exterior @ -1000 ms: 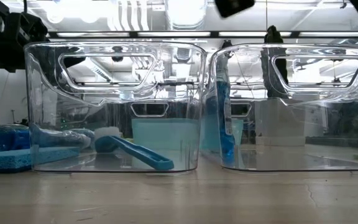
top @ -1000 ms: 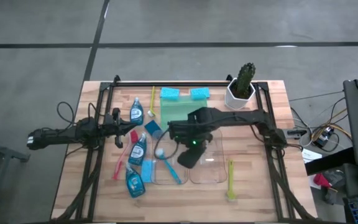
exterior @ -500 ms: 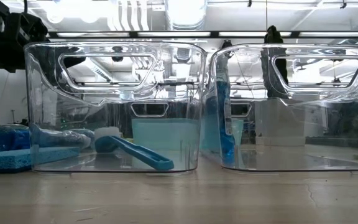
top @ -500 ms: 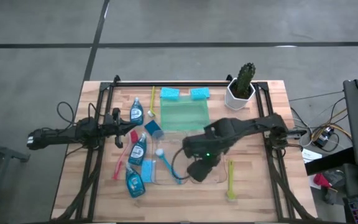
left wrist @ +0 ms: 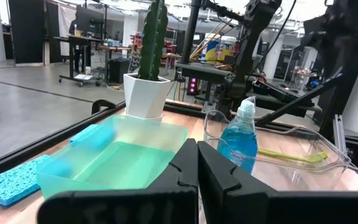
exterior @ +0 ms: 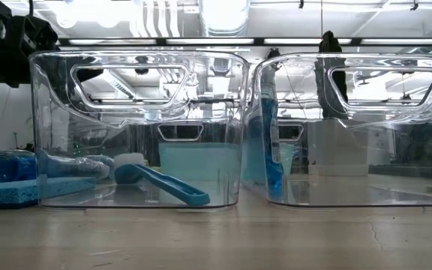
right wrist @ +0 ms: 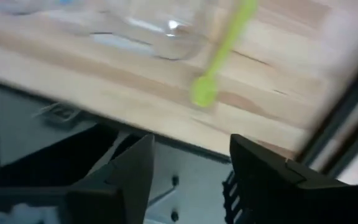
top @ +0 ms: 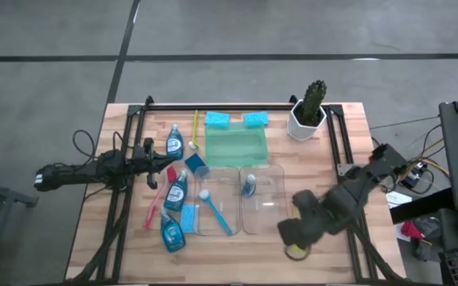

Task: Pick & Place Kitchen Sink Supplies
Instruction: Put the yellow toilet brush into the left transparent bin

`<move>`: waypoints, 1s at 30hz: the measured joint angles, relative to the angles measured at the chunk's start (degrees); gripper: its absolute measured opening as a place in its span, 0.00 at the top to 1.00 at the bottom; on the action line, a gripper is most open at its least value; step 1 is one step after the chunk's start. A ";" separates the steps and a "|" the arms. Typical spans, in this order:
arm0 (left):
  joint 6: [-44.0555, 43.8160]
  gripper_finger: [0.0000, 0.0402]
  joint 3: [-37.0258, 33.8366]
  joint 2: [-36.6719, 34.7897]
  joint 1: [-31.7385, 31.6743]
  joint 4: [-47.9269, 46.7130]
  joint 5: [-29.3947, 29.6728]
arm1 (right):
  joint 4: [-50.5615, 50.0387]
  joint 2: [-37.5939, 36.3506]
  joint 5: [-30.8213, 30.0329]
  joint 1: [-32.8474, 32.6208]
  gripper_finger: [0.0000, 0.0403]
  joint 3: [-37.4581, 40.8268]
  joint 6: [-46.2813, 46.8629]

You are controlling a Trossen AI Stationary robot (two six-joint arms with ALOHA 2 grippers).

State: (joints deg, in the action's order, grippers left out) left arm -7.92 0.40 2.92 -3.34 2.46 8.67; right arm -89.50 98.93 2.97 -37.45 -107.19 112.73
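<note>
Right gripper (right wrist: 188, 168): fingers spread, empty, over the yellow-green brush (top: 295, 248) near the table's front edge.
Left gripper (left wrist: 196, 163): pressed closed, waiting at the left edge.
Done: blue brush (top: 215, 210) in left bin (top: 203, 229); one bottle (top: 248, 186) in right bin (top: 280, 199).
Left: three bottles, sponges and other brushes lie on the table.
</note>
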 joint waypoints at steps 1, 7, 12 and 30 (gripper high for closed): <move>0.02 1.00 0.02 0.00 0.00 0.00 0.00 | 0.19 -0.44 -0.03 -1.17 0.46 2.12 2.31; 0.02 1.00 0.02 0.00 -0.01 0.00 -0.02 | 8.52 -1.47 0.76 -6.71 0.43 13.69 11.97; 0.00 1.00 0.02 0.00 0.00 0.00 -0.01 | 17.02 -0.56 -1.60 -8.94 0.43 21.87 15.06; 0.00 1.00 0.02 0.02 -0.02 0.02 0.00 | 44.61 -0.30 -1.65 -9.42 0.43 43.70 18.71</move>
State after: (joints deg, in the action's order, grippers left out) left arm -7.92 0.43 2.94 -3.36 2.48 8.67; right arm -44.89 98.63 1.32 -46.88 -63.49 131.44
